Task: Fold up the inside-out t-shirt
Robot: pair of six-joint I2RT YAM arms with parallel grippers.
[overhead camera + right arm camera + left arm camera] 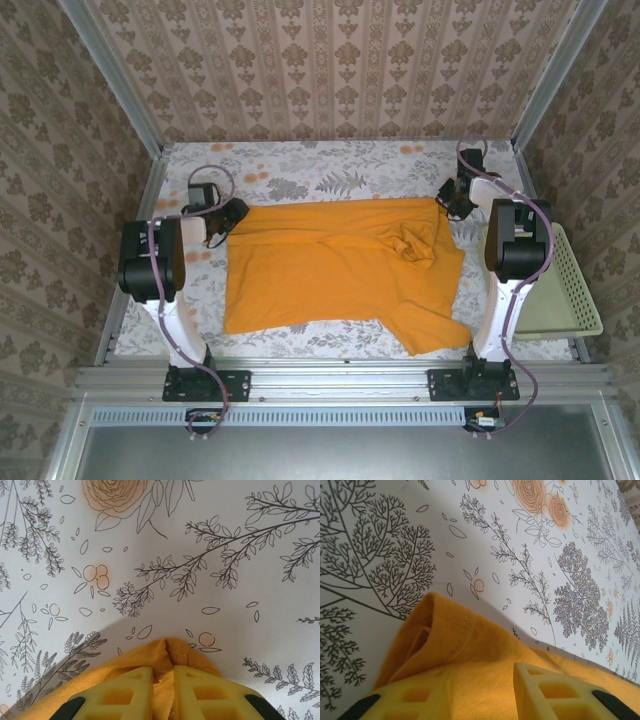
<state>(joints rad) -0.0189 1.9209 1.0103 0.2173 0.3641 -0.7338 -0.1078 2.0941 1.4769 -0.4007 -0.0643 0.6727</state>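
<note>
Right fingers, blocky yellow plastic with hollow cells, stand almost together and pinch a raised ridge of the inside-out t-shirt at its far right corner. Left fingers stand part-way apart at the far left corner, with soft cloth and a stitched hem bunched between them; whether they grip it I cannot tell. Mustard-orange and rumpled toward the right, the shirt lies spread on the floral-printed tabletop.

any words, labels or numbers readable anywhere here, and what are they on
None can be read.
The t-shirt shows a plain orange face, no lettering.
The tablecloth has only drawn flowers and leaves.
The basket shows no label.
</note>
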